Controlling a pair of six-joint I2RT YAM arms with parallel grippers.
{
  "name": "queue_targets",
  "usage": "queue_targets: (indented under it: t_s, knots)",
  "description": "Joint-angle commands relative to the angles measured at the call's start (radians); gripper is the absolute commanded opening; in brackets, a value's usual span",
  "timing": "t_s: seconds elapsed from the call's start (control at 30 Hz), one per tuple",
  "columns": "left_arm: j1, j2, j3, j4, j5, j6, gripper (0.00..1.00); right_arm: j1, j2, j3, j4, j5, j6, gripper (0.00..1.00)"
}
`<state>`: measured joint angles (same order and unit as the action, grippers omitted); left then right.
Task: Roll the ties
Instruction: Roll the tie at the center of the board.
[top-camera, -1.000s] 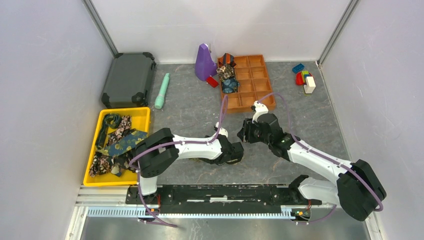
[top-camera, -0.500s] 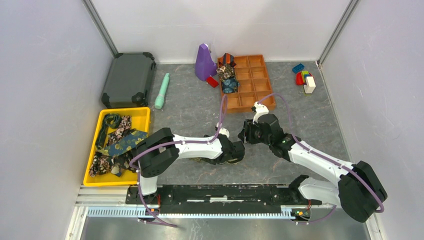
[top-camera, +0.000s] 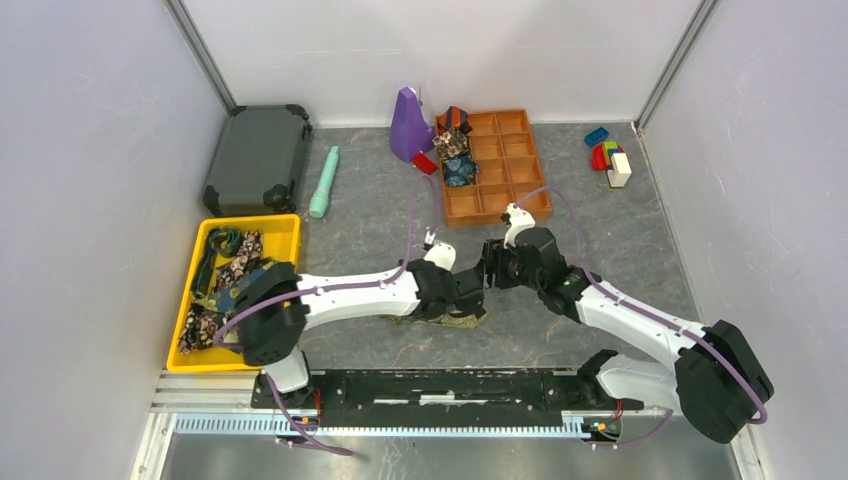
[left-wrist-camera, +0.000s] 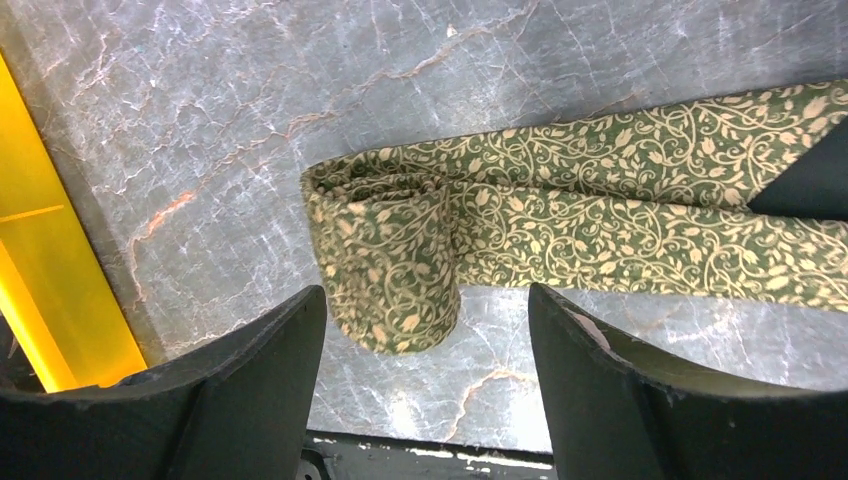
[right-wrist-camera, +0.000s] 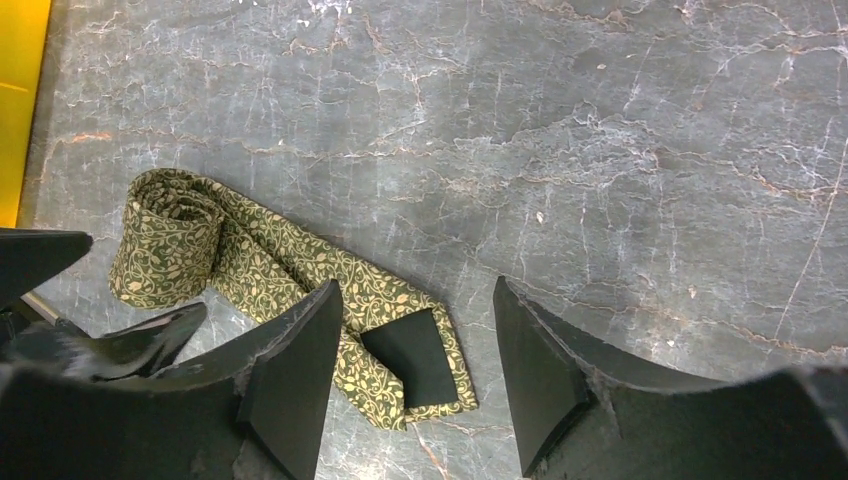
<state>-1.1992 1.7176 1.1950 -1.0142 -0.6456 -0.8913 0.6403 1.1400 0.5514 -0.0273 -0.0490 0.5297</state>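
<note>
Left gripper (left-wrist-camera: 427, 300): low over the grey table, right of the yellow bin (top-camera: 285, 222); jaws stand wide apart and grip nothing.
Olive-gold tie (left-wrist-camera: 560, 215): on the table right of the bin; the end nearer the bin is rolled into 1 small coil (left-wrist-camera: 390, 260) lying just ahead of the left jaws, not pinched. The rest is a flat strip running away from the bin, its dark lining showing at the tip.
Right gripper (right-wrist-camera: 418, 290): farther right of the bin, over the strip's flat end; jaws wide, holding nothing.
Loose ties (top-camera: 235, 280): heaped unrolled inside the bin.
Teal cylinder (top-camera: 323, 182): just beyond the bin's far right corner.
Dark case (top-camera: 257, 157): directly behind the bin.
Orange compartment tray (top-camera: 510, 170): far right of the bin, with rolled ties (top-camera: 455, 150) in its bin-side column.
Toy blocks (top-camera: 610, 158): farthest right of the bin.
</note>
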Motion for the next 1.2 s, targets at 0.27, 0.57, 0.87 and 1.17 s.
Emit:
queue_targets:
  t_s: [0.27,0.57,0.87,1.17]
  knots:
    - [0.141,-0.46,-0.287,0.196,0.086,0.065,0.79,0.176,0.08,0.1,0.089,0.024,0.126,0.74]
    - [0.327,-0.713,-0.488,0.29,0.205,0.111,0.71,0.356,0.192,0.174,0.151,0.098,0.276,0.75]
    - [0.36,-0.783,-0.534,0.284,0.217,0.115,0.69,0.447,0.372,0.297,0.166,0.104,0.329,0.67]
    - [0.362,-0.833,-0.558,0.288,0.242,0.111,0.69,0.461,0.45,0.352,0.126,0.138,0.335,0.56]
